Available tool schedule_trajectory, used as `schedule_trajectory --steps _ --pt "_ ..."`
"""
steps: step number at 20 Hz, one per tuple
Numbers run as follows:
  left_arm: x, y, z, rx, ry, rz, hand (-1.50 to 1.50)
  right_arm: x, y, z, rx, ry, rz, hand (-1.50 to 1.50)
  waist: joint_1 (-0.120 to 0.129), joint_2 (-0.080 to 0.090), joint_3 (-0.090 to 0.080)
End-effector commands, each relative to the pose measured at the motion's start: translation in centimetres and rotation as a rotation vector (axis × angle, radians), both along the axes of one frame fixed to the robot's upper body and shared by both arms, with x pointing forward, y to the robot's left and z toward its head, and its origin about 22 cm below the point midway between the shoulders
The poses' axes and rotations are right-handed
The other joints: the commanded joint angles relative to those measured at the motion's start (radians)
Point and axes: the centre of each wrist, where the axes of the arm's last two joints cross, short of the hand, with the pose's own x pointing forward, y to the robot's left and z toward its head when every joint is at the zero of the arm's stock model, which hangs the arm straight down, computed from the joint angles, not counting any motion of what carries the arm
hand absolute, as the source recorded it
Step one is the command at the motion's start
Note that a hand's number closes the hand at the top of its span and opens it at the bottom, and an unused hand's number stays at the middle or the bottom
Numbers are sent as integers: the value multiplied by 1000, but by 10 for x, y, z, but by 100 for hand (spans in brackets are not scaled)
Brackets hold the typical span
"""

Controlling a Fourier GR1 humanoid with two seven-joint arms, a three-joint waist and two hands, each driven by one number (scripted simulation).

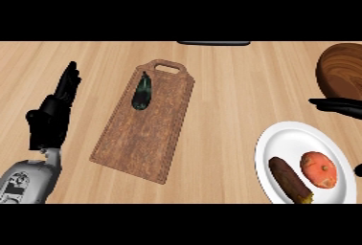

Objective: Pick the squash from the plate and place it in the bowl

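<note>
A white plate (284, 138) lies at the lower right. On it rest a round orange-red squash (319, 170) and, to its left, a long brown vegetable (288, 179). A dark wooden bowl (344, 68) sits at the upper right, cut by the view's edge. My right hand (338, 106) comes in from the right edge between bowl and plate, fingers straight and holding nothing; it hovers just above the plate's far rim, apart from the squash. My left hand (51, 119) rests open at the far left, fingers pointing up.
A wooden cutting board (145, 129) lies tilted in the middle, with a dark green vegetable (142, 92) near its handle end. A dark flat object (213, 43) shows at the counter's far edge.
</note>
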Motion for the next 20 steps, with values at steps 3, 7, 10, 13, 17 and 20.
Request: schedule_trajectory --steps 3,7,10,13,17,20 --pt "-5 7 -3 2 23 0 0 -8 8 -29 -93 93 264 -150 -7 -4 -2" --pt "3 -12 14 4 -6 9 0 -2 -4 -44 -224 92 241 -150 -5 -3 -3" --pt "-1 -3 14 3 -9 9 0 -2 4 -77 -277 67 258 -150 -6 -4 -3" --pt "-3 -4 -6 -15 15 6 0 6 -1 -81 -271 71 253 -150 -18 -6 -4" --pt "-9 2 8 -10 -9 -2 0 13 -20 -99 -285 80 233 -150 -2 -4 -3" --pt "-1 -7 10 6 21 4 0 17 3 -120 -292 89 275 -150 -15 -6 -4"
